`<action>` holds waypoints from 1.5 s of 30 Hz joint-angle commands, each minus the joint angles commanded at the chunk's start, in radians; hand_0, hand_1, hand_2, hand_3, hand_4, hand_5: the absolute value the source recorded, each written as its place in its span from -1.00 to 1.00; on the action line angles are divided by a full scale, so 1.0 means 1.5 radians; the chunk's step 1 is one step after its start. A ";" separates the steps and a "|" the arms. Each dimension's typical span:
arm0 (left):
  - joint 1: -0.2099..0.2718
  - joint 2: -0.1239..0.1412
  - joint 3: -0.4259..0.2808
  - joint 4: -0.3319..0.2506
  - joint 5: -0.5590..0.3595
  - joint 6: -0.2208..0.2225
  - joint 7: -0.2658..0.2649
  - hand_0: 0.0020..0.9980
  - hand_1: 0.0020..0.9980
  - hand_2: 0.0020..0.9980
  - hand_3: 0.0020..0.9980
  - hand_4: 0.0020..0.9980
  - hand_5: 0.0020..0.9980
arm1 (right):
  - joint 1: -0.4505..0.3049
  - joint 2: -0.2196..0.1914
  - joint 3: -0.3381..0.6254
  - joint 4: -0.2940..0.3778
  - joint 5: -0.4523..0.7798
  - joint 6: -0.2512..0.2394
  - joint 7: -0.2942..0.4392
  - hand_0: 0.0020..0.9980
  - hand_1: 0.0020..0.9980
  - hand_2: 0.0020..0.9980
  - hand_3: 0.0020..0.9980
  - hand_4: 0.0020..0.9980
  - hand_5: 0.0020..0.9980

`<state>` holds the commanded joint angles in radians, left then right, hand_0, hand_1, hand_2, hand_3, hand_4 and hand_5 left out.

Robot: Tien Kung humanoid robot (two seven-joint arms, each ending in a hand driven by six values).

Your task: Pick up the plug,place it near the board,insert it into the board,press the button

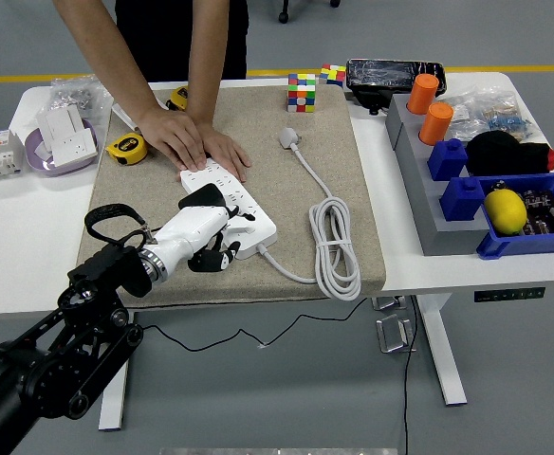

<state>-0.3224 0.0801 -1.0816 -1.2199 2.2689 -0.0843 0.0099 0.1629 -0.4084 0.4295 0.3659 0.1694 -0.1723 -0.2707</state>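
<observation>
The white power strip (247, 216) lies slanted on the beige mat (334, 171), and its cable coils at the right (336, 245). The cable ends in a white plug (288, 138) lying free near the mat's far side. My left hand (212, 248) is low over the strip's near left end, fingers curled down at its edge with nothing visibly held. A black shape (199, 199) sits on the strip just above the hand; I cannot tell whether it is a plug or my thumb. A person's hands (193, 144) press flat on the strip's far end.
A yellow tape measure (125, 148) and a purple bowl with white sockets (61, 140) sit at the left. A Rubik's cube (302, 92) stands at the mat's far edge. Grey racks with orange cylinders (431, 106), blue blocks and a blue bin (533, 223) fill the right.
</observation>
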 joint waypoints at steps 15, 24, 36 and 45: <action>-0.006 -0.011 -0.002 0.048 0.000 0.005 0.000 -0.63 -0.91 -0.68 0.65 0.00 -1.00 | -0.003 -0.001 -0.007 -0.001 0.001 -0.001 0.000 0.61 0.53 0.50 0.56 1.00 1.00; -0.003 -0.012 0.000 0.054 0.000 0.010 -0.003 -0.63 -0.91 -0.68 0.65 0.01 -1.00 | -0.005 -0.002 -0.009 -0.001 0.003 -0.001 -0.001 0.61 0.53 0.50 0.56 1.00 1.00; -0.004 -0.014 0.003 0.045 0.000 0.013 -0.004 -0.63 -0.91 -0.68 0.66 0.01 -1.00 | -0.004 -0.002 -0.009 -0.001 0.004 -0.001 -0.001 0.61 0.53 0.51 0.56 1.00 1.00; -0.004 -0.016 0.002 0.051 0.000 0.009 -0.003 -0.63 -0.91 -0.68 0.65 0.01 -1.00 | -0.003 -0.001 -0.007 -0.001 0.003 -0.001 -0.001 0.61 0.53 0.50 0.56 1.00 1.00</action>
<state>-0.3277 0.0567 -1.0781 -1.1427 2.2689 -0.0702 0.0049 0.1577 -0.4105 0.4196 0.3645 0.1741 -0.1737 -0.2723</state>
